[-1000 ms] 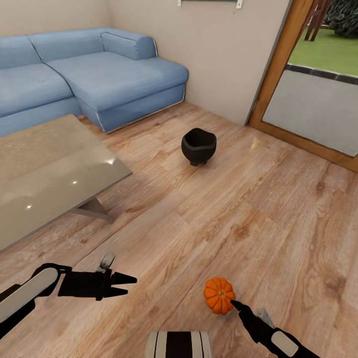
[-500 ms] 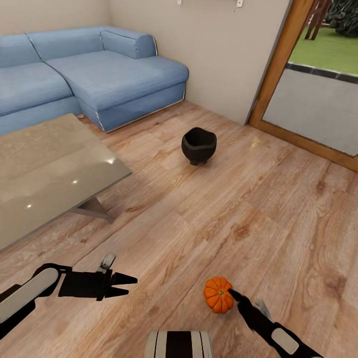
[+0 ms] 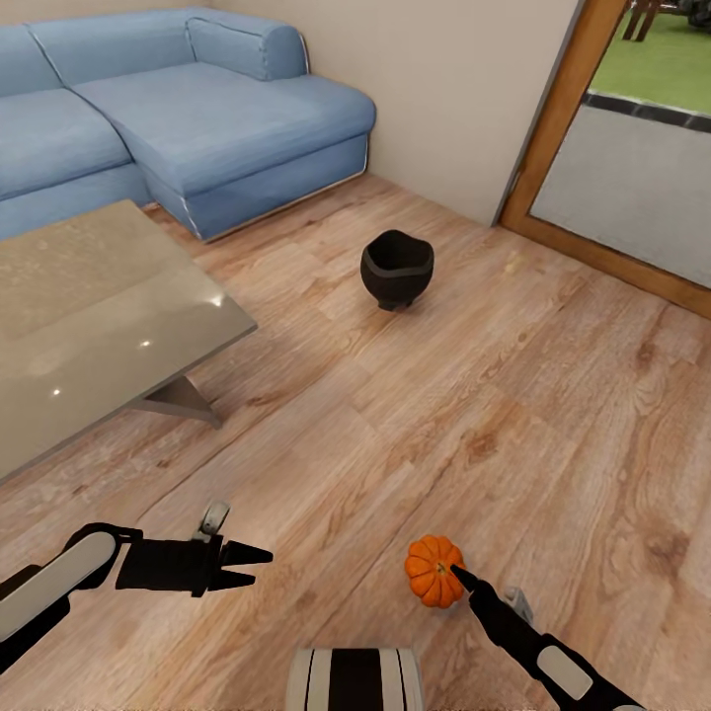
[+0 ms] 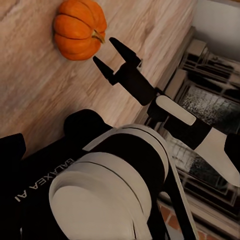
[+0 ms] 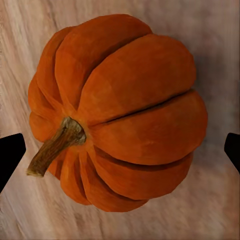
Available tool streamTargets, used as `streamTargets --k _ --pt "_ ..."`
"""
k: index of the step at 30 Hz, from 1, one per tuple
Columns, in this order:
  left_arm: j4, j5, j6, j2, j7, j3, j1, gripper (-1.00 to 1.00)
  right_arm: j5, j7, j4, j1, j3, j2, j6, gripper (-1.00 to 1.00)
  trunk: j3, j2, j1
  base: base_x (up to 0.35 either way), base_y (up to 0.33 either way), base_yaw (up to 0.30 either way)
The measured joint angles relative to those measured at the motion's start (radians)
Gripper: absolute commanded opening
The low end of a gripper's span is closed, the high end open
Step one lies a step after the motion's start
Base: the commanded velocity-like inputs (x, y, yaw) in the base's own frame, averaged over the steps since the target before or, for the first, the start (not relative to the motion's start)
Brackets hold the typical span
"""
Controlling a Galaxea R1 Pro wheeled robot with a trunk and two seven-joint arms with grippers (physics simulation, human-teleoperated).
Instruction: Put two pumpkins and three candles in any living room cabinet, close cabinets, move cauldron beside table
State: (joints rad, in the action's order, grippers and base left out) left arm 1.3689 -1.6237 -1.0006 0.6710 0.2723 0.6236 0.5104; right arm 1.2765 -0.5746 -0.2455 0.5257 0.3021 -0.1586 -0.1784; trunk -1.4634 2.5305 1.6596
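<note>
1. Blue sofa point(image 3: 178, 118) sits at the far left, against the wall.
2. Near it stands the low desk point(image 3: 89, 326) with a shiny grey top; nothing from the task lies on the part that shows.
3. Low down on the left, the left gripper point(image 3: 247, 566) hovers over the wooden floor point(image 3: 553, 395). Its jaws are wide apart and hold nothing.
4. In the middle, farther away, the black cauldron point(image 3: 396, 269) stands upright on the floor, well apart from the desk.
5. Closer, right of the middle, one orange pumpkin point(image 3: 434, 571) rests on the floor (its brown stem leans to one side in the right wrist view point(image 5: 117, 112)). The left wrist view shows it too point(image 4: 80, 29).
6. The right gripper point(image 3: 460, 575) is right at the pumpkin. Its jaws are spread wide, one black tip on each side of the pumpkin, and they have not closed on it. In the left wrist view the right gripper point(image 4: 108, 53) points at the pumpkin, just beside it.
7. At the far right, a glass door point(image 3: 622, 188) in a wooden frame shows green grass outside.
</note>
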Motion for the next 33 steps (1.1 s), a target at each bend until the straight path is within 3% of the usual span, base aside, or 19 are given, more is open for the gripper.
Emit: streamTargets --k 20,33 --pt "0.0 0.0 0.002 -0.001 0.0 0.001 0.0 1.0 0.0 -0.024 0.001 0.0 0.001 0.001 0.002 1.0 -0.05 0.003 0.006 0.0 0.0 0.0" --pt "-0.004 0.002 0.001 -0.001 0.0 0.0 0.0 1.0 0.0 -0.024 0.002 0.0 0.001 0.001 0.003 1.0 -0.05 0.003 0.006 0.03 0.008 0.0"
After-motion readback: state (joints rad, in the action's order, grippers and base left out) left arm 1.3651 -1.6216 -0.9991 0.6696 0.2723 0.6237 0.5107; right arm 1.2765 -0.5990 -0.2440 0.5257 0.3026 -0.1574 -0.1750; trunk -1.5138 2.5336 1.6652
